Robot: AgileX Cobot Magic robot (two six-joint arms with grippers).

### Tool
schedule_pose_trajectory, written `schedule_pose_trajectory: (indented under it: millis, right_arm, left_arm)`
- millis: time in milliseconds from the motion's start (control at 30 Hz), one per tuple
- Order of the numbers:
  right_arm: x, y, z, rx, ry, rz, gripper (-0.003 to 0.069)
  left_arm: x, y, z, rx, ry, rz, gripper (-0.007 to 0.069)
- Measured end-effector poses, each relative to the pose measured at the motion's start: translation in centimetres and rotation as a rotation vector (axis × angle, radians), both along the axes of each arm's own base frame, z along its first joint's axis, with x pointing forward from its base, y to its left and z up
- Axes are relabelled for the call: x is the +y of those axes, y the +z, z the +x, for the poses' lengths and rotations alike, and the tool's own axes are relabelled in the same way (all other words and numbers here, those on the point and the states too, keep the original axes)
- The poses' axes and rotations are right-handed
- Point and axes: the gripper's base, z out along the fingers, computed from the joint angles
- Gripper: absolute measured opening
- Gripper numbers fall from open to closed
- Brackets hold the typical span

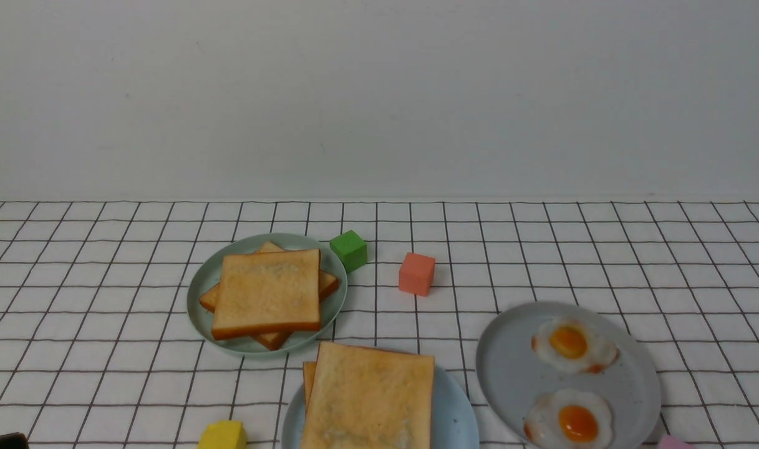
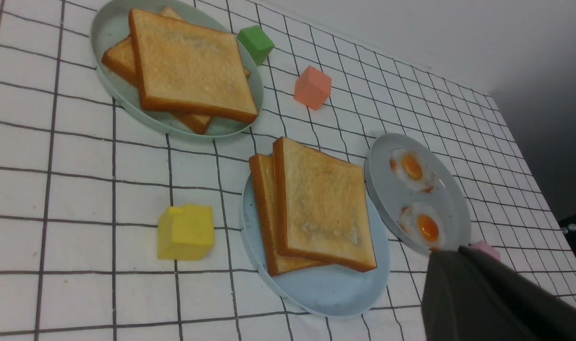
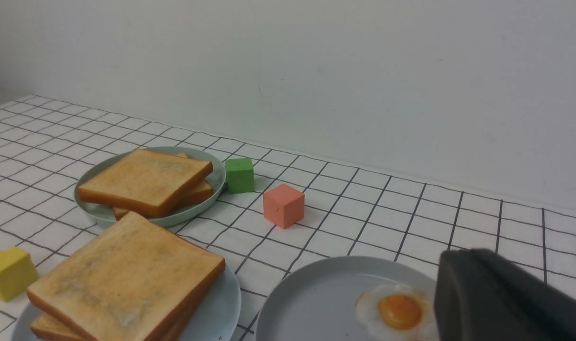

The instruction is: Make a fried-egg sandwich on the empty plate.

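Observation:
The empty plate [image 1: 457,418], pale sky-blue, sits at the front centre and carries two stacked toast slices [image 1: 368,399], the top one shifted right. What lies between the slices is hidden. In the left wrist view the same stack [image 2: 321,206] lies on the plate [image 2: 325,289]. Two fried eggs [image 1: 572,344] [image 1: 572,421] rest on a grey plate [image 1: 510,368] to the right. My left gripper [image 2: 458,250] is shut and empty, hovering high above the table. My right gripper [image 3: 472,252] is shut and empty, also high above the table.
A pale green plate [image 1: 201,287] at the left holds a pile of toast [image 1: 268,292]. Loose cubes lie on the checked cloth: green [image 1: 348,249], salmon [image 1: 416,273], yellow [image 1: 223,435] and pink [image 1: 672,443]. A wall closes the table's far edge.

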Motion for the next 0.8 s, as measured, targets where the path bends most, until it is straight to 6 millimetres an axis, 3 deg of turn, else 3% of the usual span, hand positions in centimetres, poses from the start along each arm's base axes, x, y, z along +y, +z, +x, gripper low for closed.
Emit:
schedule_pose_trajectory:
  millis: [300,400,600,700,733,800]
  right_arm:
    - [0.0,0.0,0.0,-0.001,0.0,-0.002,0.0012]
    - [0.0,0.0,0.0,-0.001,0.0,-0.002,0.0014]
    - [0.0,0.0,0.0,-0.002,0.0,-0.002,0.002]
    - [0.0,0.0,0.0,-0.002,0.0,-0.002,0.0022]
    - [0.0,0.0,0.0,-0.002,0.0,-0.002,0.0022]
    - [0.0,0.0,0.0,-0.002,0.0,-0.003,0.0028]
  left_arm:
    - [0.1,-0.1,0.0,-0.006,0.003,0.017,-0.0013]
    - [0.9,-0.5,0.0,-0.085,0.057,0.132,-0.0013]
    - [2.6,-4.6,0.5,-0.197,0.319,0.177,-0.0013]
    - [2.9,-8.7,0.9,-0.221,0.362,0.208,-0.0013]
    - [2.9,-9.2,1.0,-0.227,0.363,0.212,-0.0013]
    - [3.0,-13.0,1.5,-0.147,0.355,0.253,-0.0013]
